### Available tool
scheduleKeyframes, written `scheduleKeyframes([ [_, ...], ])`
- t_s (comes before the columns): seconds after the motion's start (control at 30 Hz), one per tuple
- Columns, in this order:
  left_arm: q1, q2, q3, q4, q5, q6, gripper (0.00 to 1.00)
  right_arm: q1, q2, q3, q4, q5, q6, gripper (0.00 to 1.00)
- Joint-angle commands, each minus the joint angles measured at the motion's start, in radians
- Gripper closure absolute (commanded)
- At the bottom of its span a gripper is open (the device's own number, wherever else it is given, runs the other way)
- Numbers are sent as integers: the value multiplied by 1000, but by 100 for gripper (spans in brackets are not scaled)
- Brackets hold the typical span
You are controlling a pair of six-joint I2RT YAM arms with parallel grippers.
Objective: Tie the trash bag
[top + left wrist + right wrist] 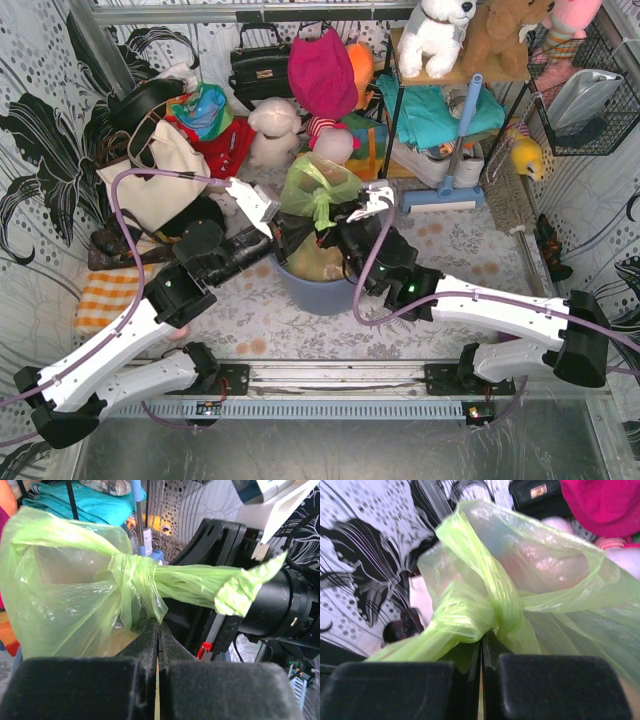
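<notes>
the bag sits in the bin on the table, its neck drawn into a knot. the left gripper is closed, pinching film just under the knot. the right gripper is closed too, tips against the knot; whether it holds film is unclear.
</notes>
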State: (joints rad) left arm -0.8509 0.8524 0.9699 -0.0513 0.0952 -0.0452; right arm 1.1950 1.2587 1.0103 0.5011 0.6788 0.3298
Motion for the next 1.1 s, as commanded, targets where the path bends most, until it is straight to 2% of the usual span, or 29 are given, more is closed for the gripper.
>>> scheduleKeyframes([
  [0.0, 4, -21, 27, -31, 42, -33, 98, 5, 12, -66, 411, 17, -108, 100],
  [0.27, 4, -20, 38, -86, 49, -48, 97, 5, 37, -159, 711, 23, -184, 100],
  [0.43, 4, -17, 44, -76, 23, -45, 91, 6, 48, -212, 871, 32, -222, 100],
  [0.7, 4, 13, 84, -66, 15, -15, 87, 12, 64, -225, 987, 86, -287, 100],
  [0.73, 4, 17, 92, -69, 12, -9, 85, 12, 67, -224, 992, 88, -292, 100],
  [0.8, 4, 25, 118, -88, -25, 11, 75, 12, 72, -222, 995, 86, -294, 100],
  [0.9, 4, 30, 169, -120, -131, 46, 65, 14, 72, -224, 985, 78, -288, 100],
  [1.07, 4, 20, 224, -99, -288, 136, 58, 14, 59, -232, 966, 84, -285, 100],
])
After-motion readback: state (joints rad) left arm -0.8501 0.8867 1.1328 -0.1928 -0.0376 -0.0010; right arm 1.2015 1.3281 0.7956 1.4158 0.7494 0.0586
